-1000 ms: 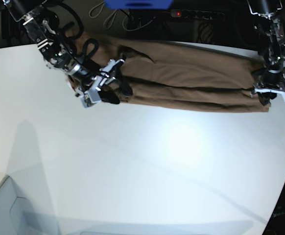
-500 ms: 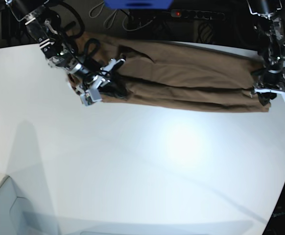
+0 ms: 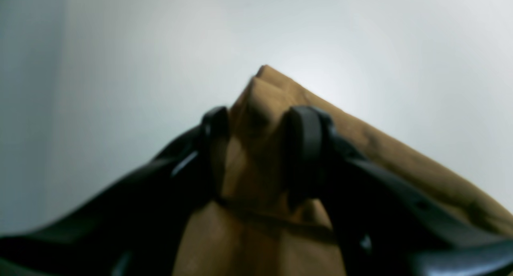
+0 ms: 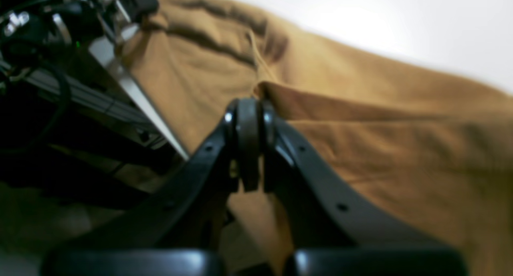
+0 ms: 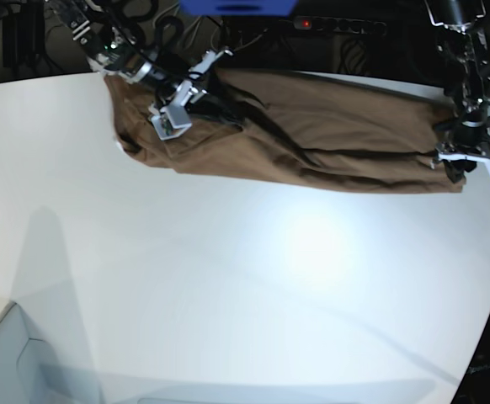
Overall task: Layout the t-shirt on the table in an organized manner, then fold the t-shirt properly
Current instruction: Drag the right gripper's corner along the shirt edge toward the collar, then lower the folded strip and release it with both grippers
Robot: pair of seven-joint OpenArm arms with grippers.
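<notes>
Base view, left to right. The right pincer (image 5: 201, 84) sits over the left-middle part of the t-shirt (image 5: 312, 135), between the garment's far and near edges. In its wrist view the right pincer's fingertips (image 4: 248, 119) are pressed together; a fold of brown cloth butts against them, but whether any fabric is caught between them cannot be told from here. The shirt itself lies as a long, bunched band across the far side of the bench, its long axis running roughly left-right between the two arms, with lengthwise creases and the near edge sagging slightly toward the right. At the far-right end, the left pincer (image 5: 464, 156) stands on the corner of the cloth; the wrist view shows the left pincer (image 3: 256, 148) part-open, its fingers apart around a peaked ridge of the t-shirt (image 3: 272, 107). Judgement: the shirt is gathered, not yet laid flat, so layout is the step in hand. The relation that matters is that the left arm is at one end of the long axis and the right arm well in from the other, with most of the bare bench lying toward the camera from both; spreading would call for drawing the cloth that way while the ends stay apart. The right end is not firmly held; the left is uncertain.
</notes>
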